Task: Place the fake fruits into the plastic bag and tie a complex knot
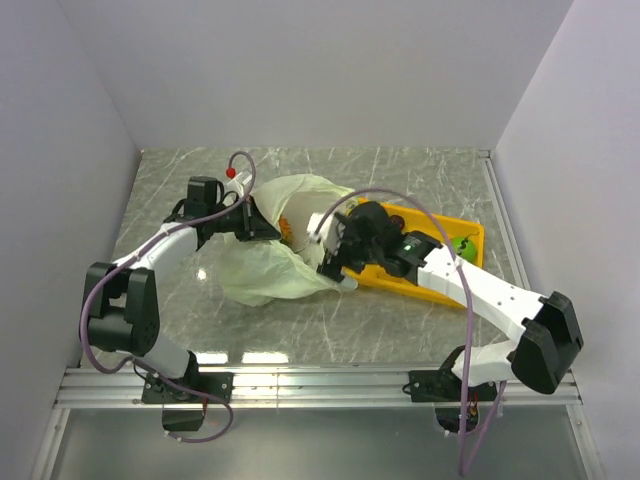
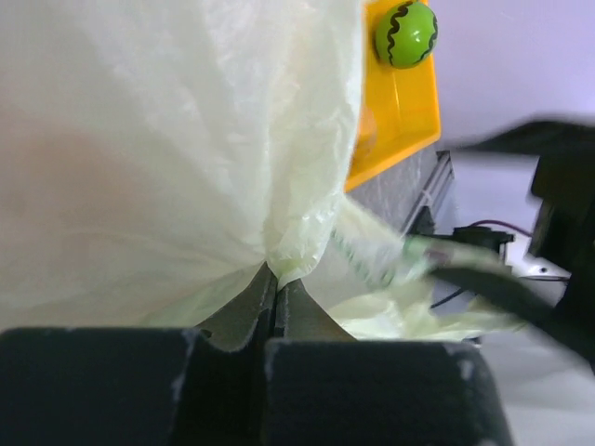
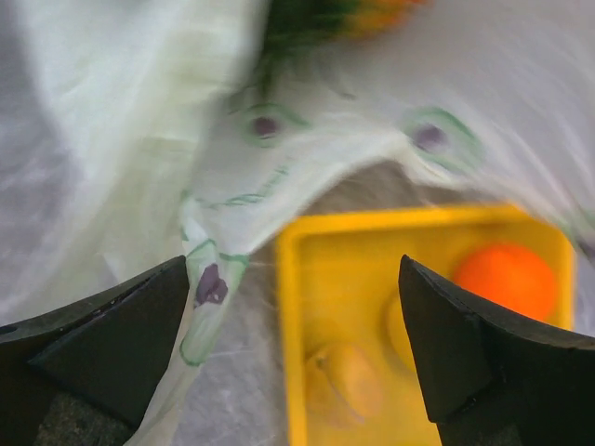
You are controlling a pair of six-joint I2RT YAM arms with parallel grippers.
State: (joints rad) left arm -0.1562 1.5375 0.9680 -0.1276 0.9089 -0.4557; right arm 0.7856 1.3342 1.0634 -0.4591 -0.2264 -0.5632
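The grey marble table carried the plastic bag at its middle, a crumpled pale-green heap reaching towards the far edge. In the left wrist view the bag filled most of the frame. A yellow tray lay to its right, close to the table's right edge and touching the bag's right side.

The left gripper came in from the left edge. Its fingers were pressed together on a gathered fold of the film.

The right gripper hung where bag and tray met, spread wide with nothing between its jaws. A printed strip of bag hung just beside its left finger.

Of the fake fruits, an orange ball and a blurred yellow piece sat in the tray. A green ball with dark wavy stripes rested in the tray's corner nearest the right edge. An orange-and-green piece showed, blurred, at the bag.
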